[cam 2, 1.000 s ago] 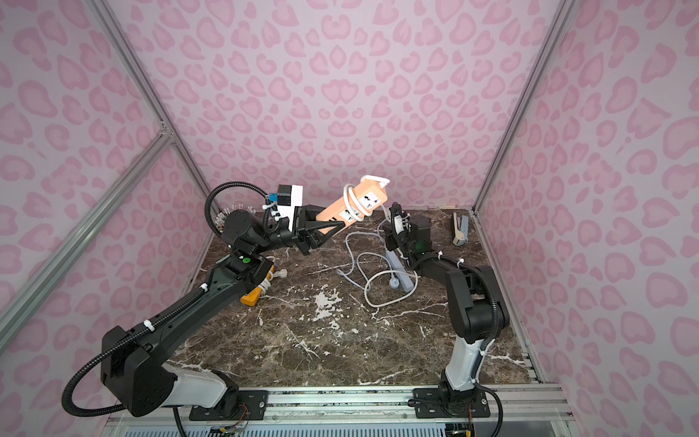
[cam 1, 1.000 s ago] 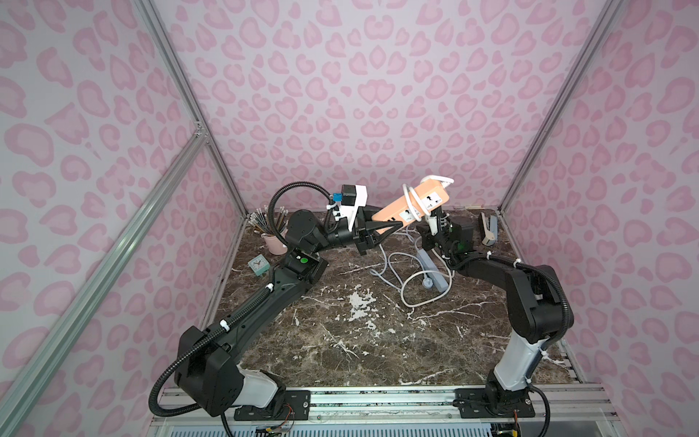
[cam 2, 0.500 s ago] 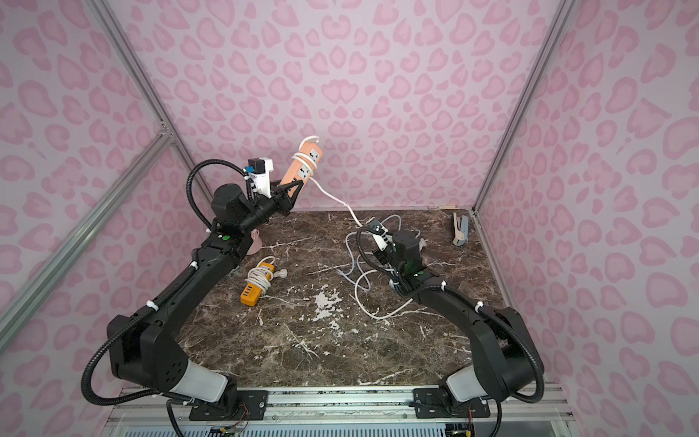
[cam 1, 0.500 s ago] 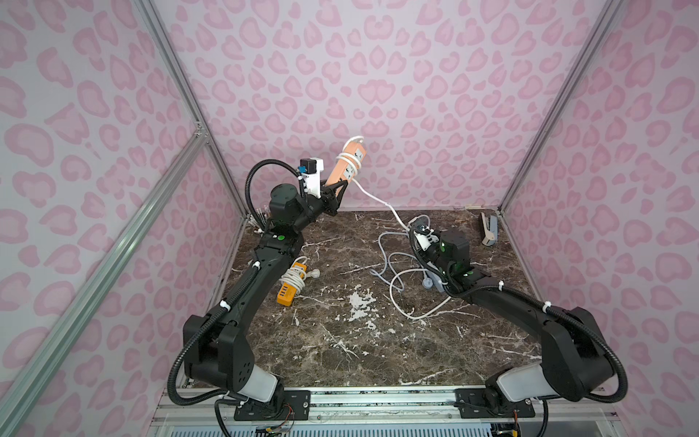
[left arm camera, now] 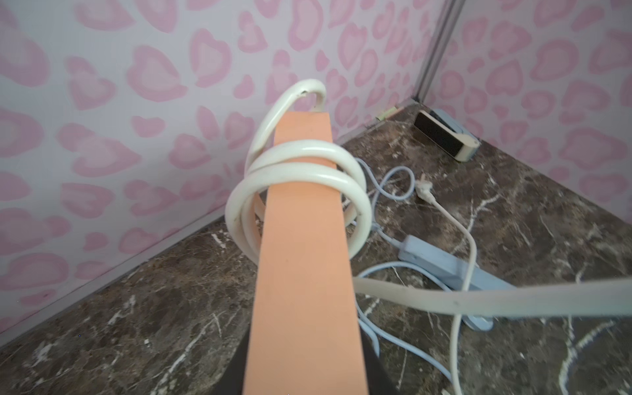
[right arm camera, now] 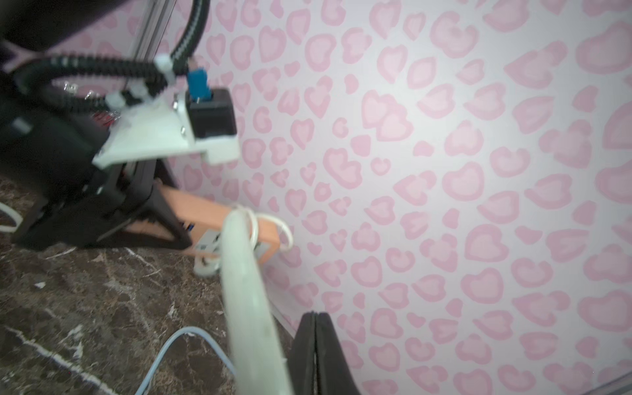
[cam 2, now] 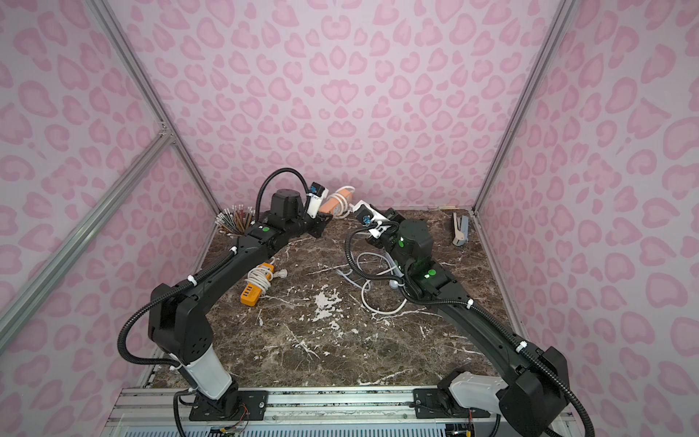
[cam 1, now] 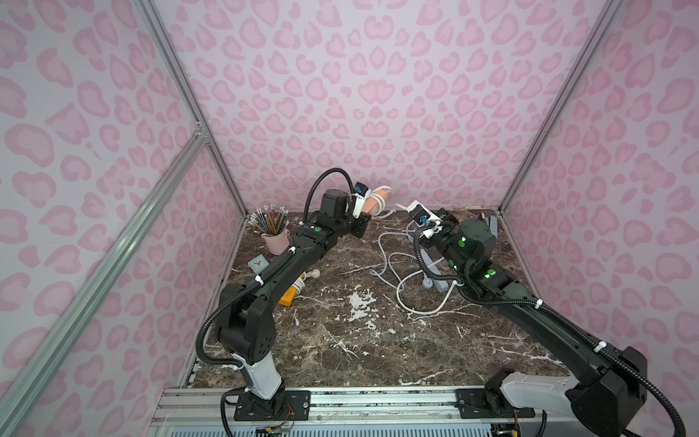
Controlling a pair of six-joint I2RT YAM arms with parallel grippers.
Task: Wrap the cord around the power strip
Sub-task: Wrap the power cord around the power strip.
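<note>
Left tool (cam 1: 365,213): clenched on the near end of the power strip (left arm camera: 301,239), which it holds raised off the bench (cam 1: 340,333) by the back wall.
Right tool (right arm camera: 316,352): clenched. The cord is pinched between its fingers.
Cord (left arm camera: 297,171): two loose loops sit around the strip's far half, and the rest trails down to the bench.
Handling: the strip is likely rigid and light. The cord looks thick and springy, so take it near the last loop and keep it taut.

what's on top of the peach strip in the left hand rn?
White cord: two loops cross the upper face of the peach power strip, and a third arcs over its far end. In the left wrist view, the strip itself covers how they run beneath.
</note>
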